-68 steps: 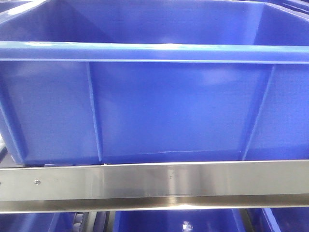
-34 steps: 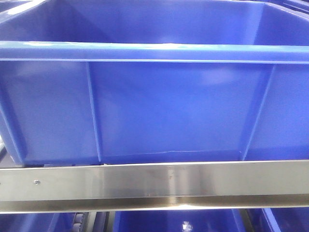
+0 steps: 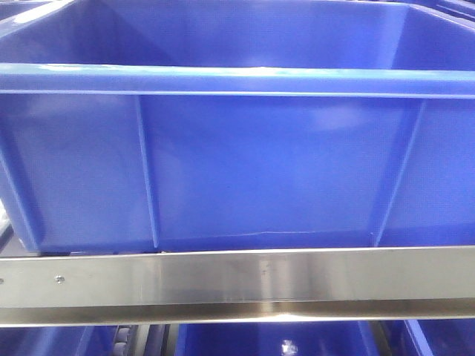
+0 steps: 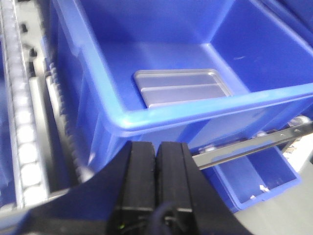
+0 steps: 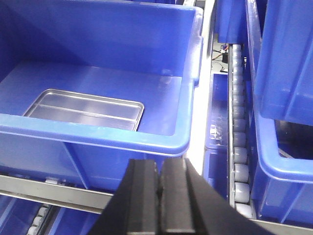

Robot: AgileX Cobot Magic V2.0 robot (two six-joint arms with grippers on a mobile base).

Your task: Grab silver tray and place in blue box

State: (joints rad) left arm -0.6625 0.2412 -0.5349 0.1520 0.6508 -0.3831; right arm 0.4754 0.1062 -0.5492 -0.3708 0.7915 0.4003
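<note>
Silver tray (image 5: 83,110) lies flat (open side up) in blue box (image 5: 107,134).

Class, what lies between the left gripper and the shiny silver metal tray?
In the left wrist view, only the blue box's near rim separates gripper from tray.

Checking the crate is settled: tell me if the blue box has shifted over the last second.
No. The blue box sits unmoved against the steel rail below it in the front view.

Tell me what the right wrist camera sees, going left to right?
silver tray lying in the blue box → roller track → another blue crate. The shut right claw sits at the bottom.
</note>
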